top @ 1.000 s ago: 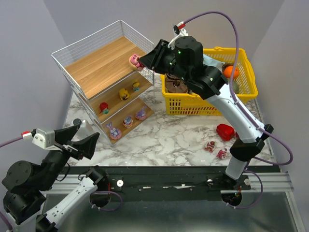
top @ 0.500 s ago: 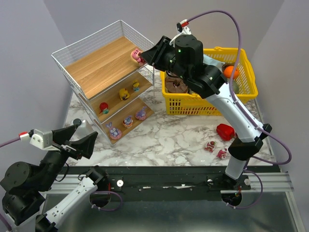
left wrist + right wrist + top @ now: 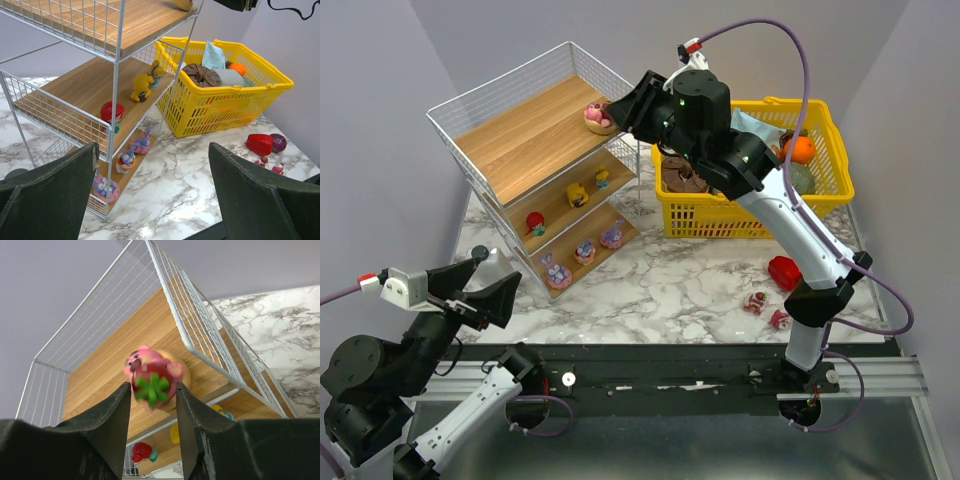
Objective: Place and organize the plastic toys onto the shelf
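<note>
My right gripper [image 3: 616,113] reaches over the right corner of the top board of the shelf [image 3: 520,135]. A pink bear-and-strawberry toy [image 3: 156,377] shows blurred just past my fingertips [image 3: 125,392], over the board [image 3: 110,390]; the jaws stand narrowly apart. In the top view the toy [image 3: 594,116] lies at the board's right corner. Yellow toys [image 3: 578,193] and a red one [image 3: 535,222] sit on the middle tier, purple ones [image 3: 584,251] on the bottom tier. Two small pink toys [image 3: 754,303] lie on the table at the right. My left gripper [image 3: 485,282] is open and empty, low at the front left.
A yellow basket [image 3: 760,215] with groceries stands right of the shelf. A red pepper [image 3: 786,272] lies on the marble near the two loose toys; a dark purple ball [image 3: 278,142] is beside it. The shelf's wire rim [image 3: 200,335] rises around the top board.
My right gripper stayed over the top tier by the pink toy. The toy now lies tilted at the board's corner, just off my fingertips. The left arm barely moved.
</note>
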Robot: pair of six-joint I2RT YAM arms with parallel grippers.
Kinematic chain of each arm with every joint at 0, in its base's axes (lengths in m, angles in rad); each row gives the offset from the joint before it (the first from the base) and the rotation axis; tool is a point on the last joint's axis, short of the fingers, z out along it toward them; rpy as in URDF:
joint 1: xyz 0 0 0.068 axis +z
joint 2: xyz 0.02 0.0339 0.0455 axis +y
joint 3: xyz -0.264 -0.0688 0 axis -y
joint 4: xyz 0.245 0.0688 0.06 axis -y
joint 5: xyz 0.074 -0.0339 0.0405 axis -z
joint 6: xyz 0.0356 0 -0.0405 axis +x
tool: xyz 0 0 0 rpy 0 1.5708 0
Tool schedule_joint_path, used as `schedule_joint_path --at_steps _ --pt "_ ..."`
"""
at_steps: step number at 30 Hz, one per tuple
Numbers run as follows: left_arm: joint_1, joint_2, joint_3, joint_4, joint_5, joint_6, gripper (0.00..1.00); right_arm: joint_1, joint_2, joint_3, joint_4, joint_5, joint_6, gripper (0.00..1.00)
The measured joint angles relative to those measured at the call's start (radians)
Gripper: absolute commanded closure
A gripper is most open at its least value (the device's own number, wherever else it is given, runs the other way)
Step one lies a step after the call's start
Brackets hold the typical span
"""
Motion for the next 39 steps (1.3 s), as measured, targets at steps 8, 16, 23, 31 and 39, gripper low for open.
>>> schedule_joint_path --at_steps 8,16,23,31,39 --pt "0.000 -0.005 0.000 0.000 -0.005 0.003 0.01 0.000 0.000 0.000 0.001 0.007 -0.001 0.45" --pt "0.000 -0.007 0.000 -0.001 -0.006 0.005 0.01 0.000 0.000 -0.002 0.029 0.003 -0.034 0.43" --pt "0.000 -0.009 0.000 -0.001 -0.006 0.006 0.01 -0.001 0.001 -0.042 0.092 -0.020 -0.135 0.30" --pt "0.000 -0.009 0.000 -0.001 -0.007 0.007 0.01 0.013 0.019 -0.061 0.152 0.002 -0.254 0.27" --pt "0.000 -0.009 0.000 -0.001 -0.008 0.011 0.01 0.032 0.038 -0.130 0.265 0.026 -0.334 0.28"
